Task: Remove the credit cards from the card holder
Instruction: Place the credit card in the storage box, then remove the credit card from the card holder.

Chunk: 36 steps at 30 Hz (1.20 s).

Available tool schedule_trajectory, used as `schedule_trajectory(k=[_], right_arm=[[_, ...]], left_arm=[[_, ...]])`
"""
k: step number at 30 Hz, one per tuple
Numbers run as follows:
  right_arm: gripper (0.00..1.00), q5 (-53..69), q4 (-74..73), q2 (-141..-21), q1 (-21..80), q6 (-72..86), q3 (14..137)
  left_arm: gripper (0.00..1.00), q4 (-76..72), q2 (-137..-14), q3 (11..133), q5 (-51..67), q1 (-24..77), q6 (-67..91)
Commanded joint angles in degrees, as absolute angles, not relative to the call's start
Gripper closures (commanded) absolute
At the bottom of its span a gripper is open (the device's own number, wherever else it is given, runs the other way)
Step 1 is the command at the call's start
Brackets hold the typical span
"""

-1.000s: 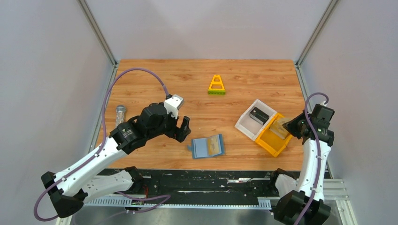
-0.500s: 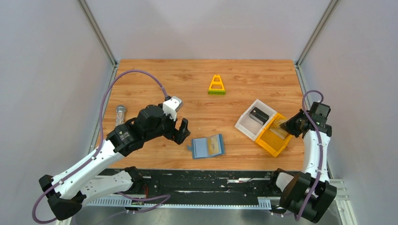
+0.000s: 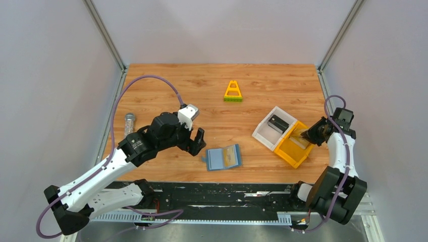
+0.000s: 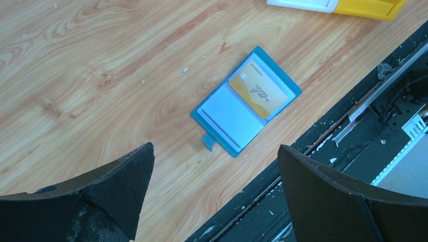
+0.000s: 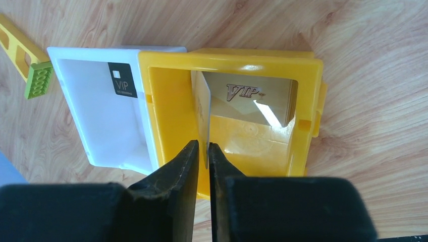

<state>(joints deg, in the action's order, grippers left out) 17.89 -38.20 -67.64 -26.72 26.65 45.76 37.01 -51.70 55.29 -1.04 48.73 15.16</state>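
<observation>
The slate-blue card holder (image 3: pixel 223 158) lies open near the table's front edge. In the left wrist view the card holder (image 4: pixel 246 107) shows a gold credit card (image 4: pixel 260 92) in one panel and no card in the other. My left gripper (image 3: pixel 197 142) hovers just left of it, wide open and empty (image 4: pixel 214 147). My right gripper (image 5: pixel 203 146) reaches into the yellow bin (image 5: pixel 229 54). A thin card (image 5: pixel 202 106) stands edge-on between its tips, and the jaws are slightly parted with a sliver of gap. A gold VIP card (image 5: pixel 252 98) leans inside this bin.
A white bin (image 5: pixel 75 91) joined to the yellow one holds a black VIP card (image 5: pixel 122 79). A yellow triangular brick (image 3: pixel 232 92) sits at mid-back. A small vial (image 3: pixel 129 122) lies at the left edge. A black rail (image 3: pixel 217 194) runs along the front.
My right gripper has sunk a little into the yellow bin with the card, and its jaws have parted slightly. The left arm shifted only slightly and stays open.
</observation>
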Motion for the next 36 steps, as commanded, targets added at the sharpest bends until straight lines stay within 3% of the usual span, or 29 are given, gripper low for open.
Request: schedule_trajectory(k=[1, 26, 36], right_arm=[[0.81, 15.6, -35.5, -68.8, -27.1, 26.1, 47.3], [0.67, 1.6, -43.2, -69.9, -27.5, 31.0, 55.8], [0.63, 14.1, -44.4, -64.6, -24.3, 31.4, 57.5]], left_arm=[[0.0, 35.5, -52.0, 56.2, -0.4, 48.6, 14.9], [0.0, 38.2, -57.2, 55.1, -2.7, 48.7, 19.6], [0.04, 34.7, -59.6, 52.9, 2.6, 48.7, 21.8]])
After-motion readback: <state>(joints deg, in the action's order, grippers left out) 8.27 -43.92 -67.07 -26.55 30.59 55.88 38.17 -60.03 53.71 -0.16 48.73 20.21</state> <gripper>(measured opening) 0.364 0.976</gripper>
